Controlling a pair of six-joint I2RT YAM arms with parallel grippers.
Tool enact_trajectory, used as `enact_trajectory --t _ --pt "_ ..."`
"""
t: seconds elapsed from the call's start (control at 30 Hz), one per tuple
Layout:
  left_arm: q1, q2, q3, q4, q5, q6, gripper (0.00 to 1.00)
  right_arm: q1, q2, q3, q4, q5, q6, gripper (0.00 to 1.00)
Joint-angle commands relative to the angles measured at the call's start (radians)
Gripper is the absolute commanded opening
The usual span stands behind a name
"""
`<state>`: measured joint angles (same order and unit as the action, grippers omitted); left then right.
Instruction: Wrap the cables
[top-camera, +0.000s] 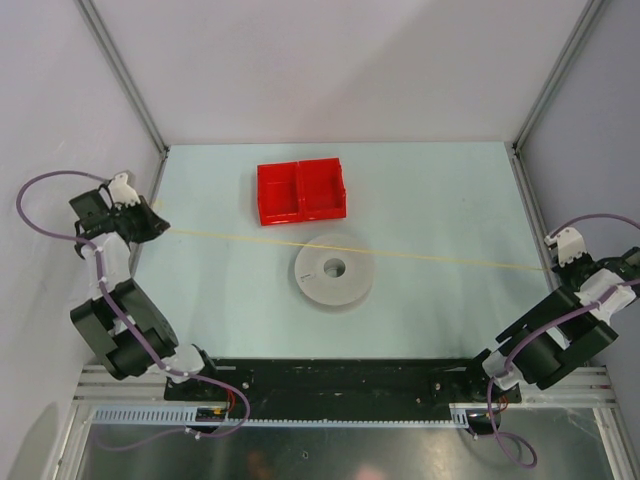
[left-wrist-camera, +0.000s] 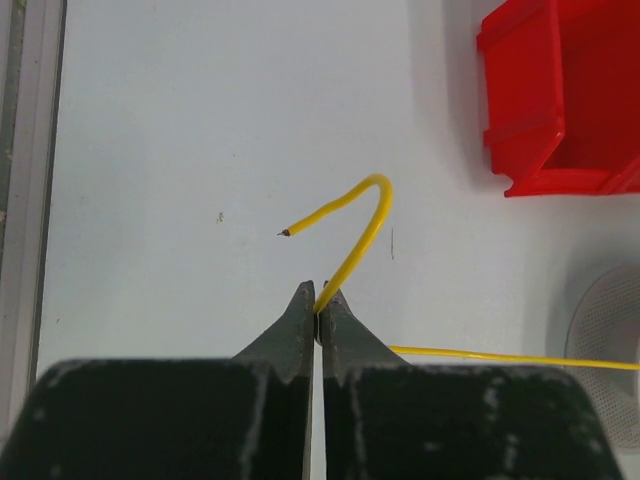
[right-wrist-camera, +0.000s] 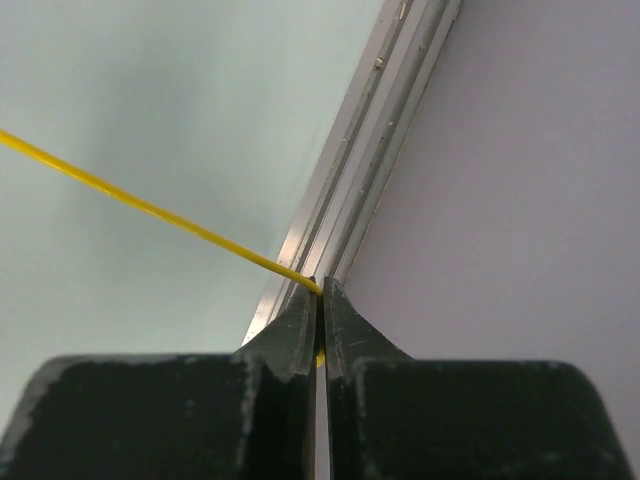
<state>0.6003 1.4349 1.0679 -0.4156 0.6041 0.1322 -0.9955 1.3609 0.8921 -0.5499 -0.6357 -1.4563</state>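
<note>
So starting at the near edge, both arms are swung way out to the sides of the table (top-camera: 430, 190), with their purple cords (top-camera: 30, 200) looping off them. The left gripper (left-wrist-camera: 318, 300) is pinched tight on the yellow wire (top-camera: 420, 256) close to its end. In the left wrist view a short tail pokes up past the fingertips, bends over in a hook and ends in a bare tip, and the rest of the wire runs off to the right. The right gripper (right-wrist-camera: 320, 290) is clamped on the other end, right by the aluminium rail (right-wrist-camera: 370, 150) at the table's right edge, and the wire comes into its closed jaws from the upper left. Between the two, the wire is stretched pretty much straight across the whole table, slightly higher in the picture on the left side than on the right. Near the middle sits a white disc (top-camera: 312, 275) with a hole in its centre, and from above the wire crosses the far part of it. I can't tell if it actually touches the disc or just passes over it. A bit further back, beyond the wire, is a red bin (top-camera: 301, 192) with two compartments, well apart from both grippers.
</note>
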Motion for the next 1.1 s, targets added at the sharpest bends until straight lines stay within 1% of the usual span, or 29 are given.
enact_trajectory --t 0.0,0.1,0.17,0.23,0.3,0.33,0.4,0.47,0.5,0.53,0.57,0.67,0.73,0.8,0.9,0.97,1.07 --pt "0.016 -0.081 0.058 0.243 -0.129 -0.022 0.0 0.035 -0.047 0.056 0.225 0.256 0.073 0.0" --pt "-0.127 -0.151 0.085 0.245 -0.07 -0.151 0.0 0.152 -0.062 0.095 0.155 0.281 0.206 0.0" --pt "-0.234 -0.174 0.143 0.252 -0.061 -0.235 0.0 0.212 -0.053 0.125 0.144 0.304 0.302 0.0" --pt "-0.351 -0.176 0.22 0.269 -0.069 -0.314 0.0 0.259 -0.014 0.171 0.143 0.337 0.403 0.0" --pt "-0.474 -0.159 0.301 0.293 -0.081 -0.369 0.0 0.299 0.054 0.223 0.096 0.371 0.459 0.01" --pt "-0.532 -0.147 0.341 0.303 -0.092 -0.385 0.0 0.32 0.09 0.246 0.048 0.384 0.461 0.08" --pt "-0.69 -0.111 0.411 0.336 -0.121 -0.409 0.0 0.366 0.145 0.269 -0.124 0.34 0.438 0.5" --pt "-0.809 -0.085 0.437 0.363 -0.14 -0.42 0.0 0.387 0.14 0.276 -0.254 0.242 0.419 0.83" --pt "-0.856 -0.074 0.44 0.376 -0.145 -0.419 0.0 0.396 0.127 0.28 -0.311 0.186 0.41 0.91" --pt "-0.902 -0.067 0.437 0.389 -0.152 -0.412 0.0 0.406 0.105 0.285 -0.364 0.128 0.405 0.95" --pt "-0.944 -0.063 0.43 0.399 -0.16 -0.402 0.0 0.415 0.08 0.291 -0.409 0.073 0.4 0.97" --pt "-1.05 -0.062 0.373 0.499 -0.173 -0.381 0.0 0.452 -0.005 0.31 -0.494 -0.088 0.412 0.99" --pt "-1.096 -0.056 0.342 0.546 -0.157 -0.39 0.0 0.491 -0.078 0.321 -0.516 -0.184 0.429 0.99" --pt "-1.128 -0.045 0.322 0.578 -0.138 -0.412 0.0 0.538 -0.143 0.325 -0.49 -0.263 0.486 0.99" --pt "-1.164 -0.036 0.284 0.646 -0.114 -0.468 0.0 0.628 -0.227 0.325 -0.365 -0.372 0.645 0.99" --pt "-1.188 -0.033 0.266 0.686 -0.101 -0.506 0.0 0.704 -0.266 0.325 -0.226 -0.418 0.809 0.99" --pt "-1.221 -0.031 0.251 0.715 -0.1 -0.544 0.0 0.838 -0.297 0.324 0.022 -0.432 1.06 0.98"
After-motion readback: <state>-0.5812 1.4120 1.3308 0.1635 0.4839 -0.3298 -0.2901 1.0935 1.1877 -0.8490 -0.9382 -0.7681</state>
